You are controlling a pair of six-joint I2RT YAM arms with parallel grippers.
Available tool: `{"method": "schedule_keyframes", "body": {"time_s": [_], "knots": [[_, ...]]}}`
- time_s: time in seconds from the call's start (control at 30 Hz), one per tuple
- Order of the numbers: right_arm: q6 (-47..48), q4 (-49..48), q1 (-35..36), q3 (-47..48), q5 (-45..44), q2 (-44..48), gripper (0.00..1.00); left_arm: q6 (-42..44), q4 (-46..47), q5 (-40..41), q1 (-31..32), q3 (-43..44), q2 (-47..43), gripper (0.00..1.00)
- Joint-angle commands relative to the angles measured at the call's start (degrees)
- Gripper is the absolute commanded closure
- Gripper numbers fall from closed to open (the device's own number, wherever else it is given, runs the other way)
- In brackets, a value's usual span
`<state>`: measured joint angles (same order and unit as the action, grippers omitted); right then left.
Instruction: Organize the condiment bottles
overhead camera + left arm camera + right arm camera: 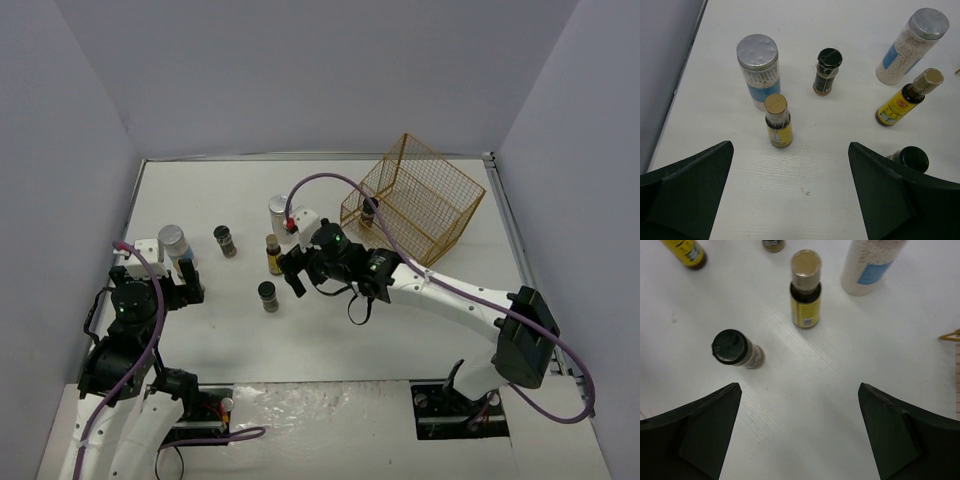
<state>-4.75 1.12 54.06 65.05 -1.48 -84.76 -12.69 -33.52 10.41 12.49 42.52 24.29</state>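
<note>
Both grippers are open and empty above the white table. In the left wrist view, my left gripper (790, 200) hovers short of a slim yellow-labelled bottle (778, 122) and a silver-lidded blue-label jar (758, 70). Beyond stand a dark black-capped jar (826, 70), a second silver-lidded jar (912, 45), a second yellow-labelled bottle (907, 97) and another dark jar (910, 159) partly behind my right finger. My right gripper (800, 440) hovers near a dark jar (737, 350) and a yellow-labelled bottle (805, 290). All stand upright. From above, the left gripper (190, 285) and right gripper (293, 272) flank the group.
A gold wire basket (430, 190) lies tilted at the back right, with a dark jar (369, 211) at its left side. Its corner shows in the right wrist view (952, 335). Grey walls close in the table on three sides.
</note>
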Motion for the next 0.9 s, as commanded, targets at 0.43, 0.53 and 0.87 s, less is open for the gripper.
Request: {"method": "schedule_keyframes", "body": {"time_s": [0.43, 0.53, 0.87], "knots": [[6.70, -15.44, 6.20, 2.93, 9.88, -12.50, 0.10, -0.14, 3.28, -0.39, 0.08, 2.09, 0.89, 0.03], [7.11, -15.96, 6.32, 4.09, 10.17, -14.67, 0.13, -0.14, 3.37, -0.40, 0.08, 2.13, 0.85, 0.03], [7.66, -18.08, 6.32, 5.45, 11.15, -19.78, 0.25, -0.14, 3.18, -0.22, 0.08, 2.13, 0.67, 0.03]]}}
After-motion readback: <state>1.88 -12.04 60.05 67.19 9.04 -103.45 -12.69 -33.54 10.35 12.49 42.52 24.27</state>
